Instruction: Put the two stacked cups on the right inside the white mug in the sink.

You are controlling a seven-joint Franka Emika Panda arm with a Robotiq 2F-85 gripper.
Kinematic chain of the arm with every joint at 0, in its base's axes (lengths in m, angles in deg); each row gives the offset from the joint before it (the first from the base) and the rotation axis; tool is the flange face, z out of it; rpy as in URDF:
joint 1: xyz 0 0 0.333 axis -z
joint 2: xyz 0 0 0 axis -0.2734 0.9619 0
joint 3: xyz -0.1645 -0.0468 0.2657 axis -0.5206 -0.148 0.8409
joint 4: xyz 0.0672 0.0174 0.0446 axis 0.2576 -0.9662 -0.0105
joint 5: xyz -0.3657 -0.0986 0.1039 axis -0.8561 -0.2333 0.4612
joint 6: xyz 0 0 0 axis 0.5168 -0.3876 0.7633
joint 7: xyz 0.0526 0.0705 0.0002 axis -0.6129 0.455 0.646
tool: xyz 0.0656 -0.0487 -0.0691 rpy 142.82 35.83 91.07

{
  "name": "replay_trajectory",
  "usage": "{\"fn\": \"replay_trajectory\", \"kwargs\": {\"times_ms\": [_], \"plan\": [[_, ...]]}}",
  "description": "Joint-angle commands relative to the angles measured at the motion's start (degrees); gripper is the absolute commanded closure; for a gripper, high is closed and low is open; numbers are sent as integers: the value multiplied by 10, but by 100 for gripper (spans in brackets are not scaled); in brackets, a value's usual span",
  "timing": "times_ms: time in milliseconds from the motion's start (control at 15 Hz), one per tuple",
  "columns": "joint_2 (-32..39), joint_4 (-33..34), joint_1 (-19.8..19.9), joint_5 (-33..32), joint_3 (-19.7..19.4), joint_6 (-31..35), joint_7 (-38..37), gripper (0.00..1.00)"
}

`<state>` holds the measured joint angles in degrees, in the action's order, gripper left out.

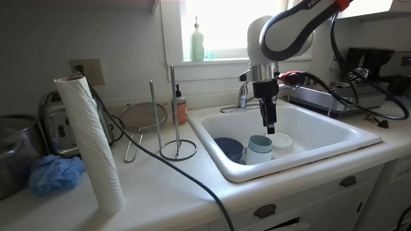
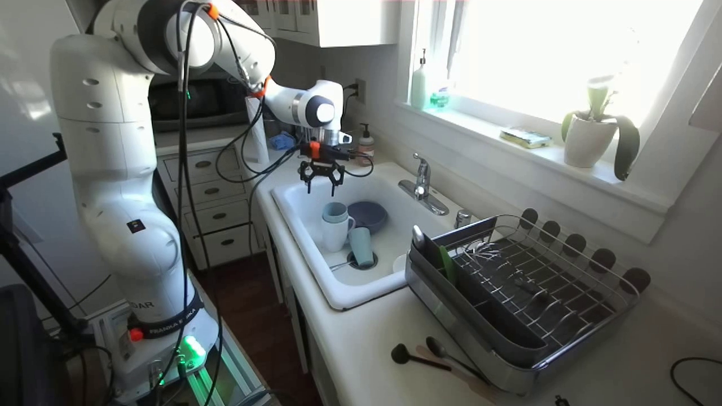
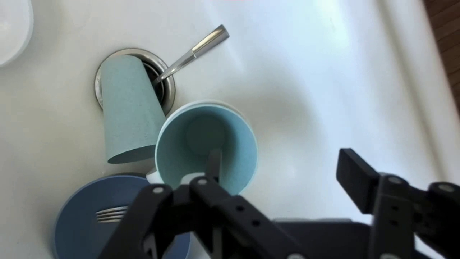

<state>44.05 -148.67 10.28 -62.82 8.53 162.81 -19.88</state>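
The two stacked cups (image 1: 260, 143) are pale blue-green and nested. They stand upright inside the white mug (image 1: 257, 158), with their rims above it. The stack (image 2: 335, 210) and mug (image 2: 334, 234) also show in an exterior view. In the wrist view I look down into the upper cup (image 3: 205, 135); the mug is mostly hidden below. The sink (image 1: 308, 159) holds them. My gripper (image 1: 268, 125) is open, empty and pointing down above the sink. It also shows open in an exterior view (image 2: 320, 192). In the wrist view one finger of the gripper (image 3: 280, 167) overlaps the cup's mouth.
Another pale blue-green cup (image 3: 129, 108) lies on its side over the drain, with a utensil handle (image 3: 201, 48) beside it. A dark blue bowl (image 2: 368, 216) with a fork is near the mug. A white dish (image 1: 280, 140), faucet (image 2: 422, 177) and dish rack (image 2: 507, 293) are nearby.
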Motion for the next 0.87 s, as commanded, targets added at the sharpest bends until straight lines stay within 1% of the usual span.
{"fn": "replay_trajectory", "kwargs": {"times_ms": [0,67,200,400,533,600,800], "plan": [[-70,-2,-10,-27,5,-101,-57,0],[-93,-4,-13,-35,5,-128,-81,0],[-139,-11,-13,-44,2,-153,-129,0],[-200,-19,-4,-14,-7,-165,-192,0],[-237,-26,3,-30,-15,-149,-226,0],[-190,3,-6,-27,-11,-159,-192,0],[-225,-7,0,-27,-18,-159,-210,0]]}}
